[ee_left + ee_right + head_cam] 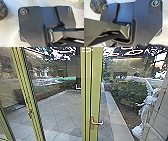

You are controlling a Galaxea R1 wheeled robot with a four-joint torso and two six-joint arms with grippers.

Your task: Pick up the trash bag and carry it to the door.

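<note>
The trash bag (96, 5), black and wrinkled, is on the pale floor (11, 30), close to the robot's dark base plate (33, 27). In the left wrist view bare floor comes between bag and plate, but in the right wrist view a corner of the plate passes before the bag's edge — so whether they touch, I cannot tell. Of the left gripper and the right gripper I cannot tell how wide they are open, nor if they have hold of anything. Ahead, in the head view, stands the upright yellow-green door frame (86, 97) with its bent handle (97, 122), and a second, leaning frame (27, 97) on the left side. Between these two, behind glass, the paving (60, 107) spreads wide. Right of the handle it narrows beside a stone ledge (116, 113), which borders the planted bed with bushes (130, 92). A pale figure, it seems a statue (144, 114), stands near the tiled wall (160, 118). The upright frame hides part of the yard, and the bag is cut off in the left wrist view — only one rounded side of it can be seen there.
</note>
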